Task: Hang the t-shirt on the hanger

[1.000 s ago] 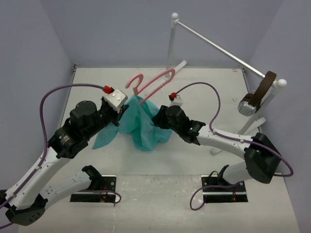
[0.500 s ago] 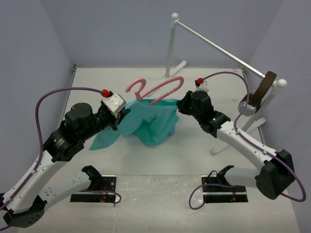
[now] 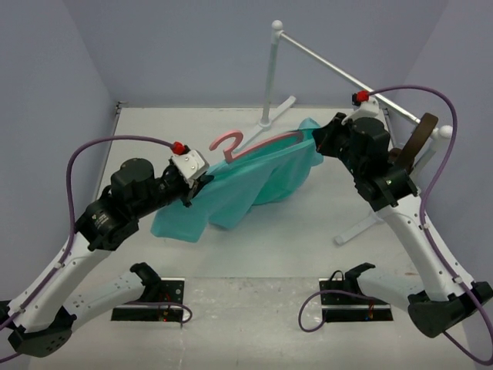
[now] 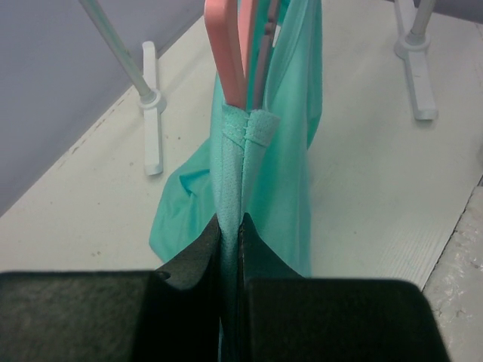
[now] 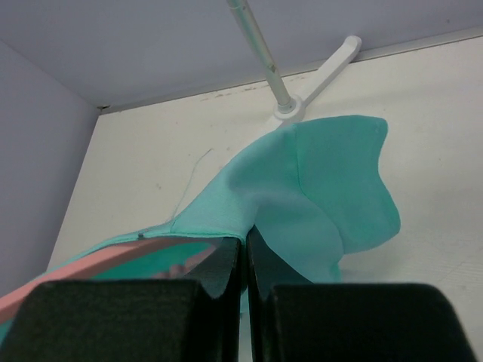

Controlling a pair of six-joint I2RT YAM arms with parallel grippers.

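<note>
Left gripper [image 4: 230, 226]: jaws pressed together with only a thin fold of cloth between them. It pinches a hemmed edge of the t-shirt [image 3: 262, 181].

Hanger [image 3: 245, 145]: its pink bars rise out of that fold just past the fingertips. The hook stands clear above the cloth, near the left gripper. 1 pink arm runs along the shirt's top edge toward the right gripper [image 3: 322, 142].

Right gripper: jaws closed to a slit on the opposite edge of the shirt, with a flap of cloth folding over beyond the fingers.

T-shirt: stretched between the 2 grippers, raised over the table [image 3: 308, 239]. Its lower part hangs down at the left. Whether the hem touches the table, cannot tell.

Behind the shirt: the metal rail [image 3: 339, 69] on its white stand.
</note>
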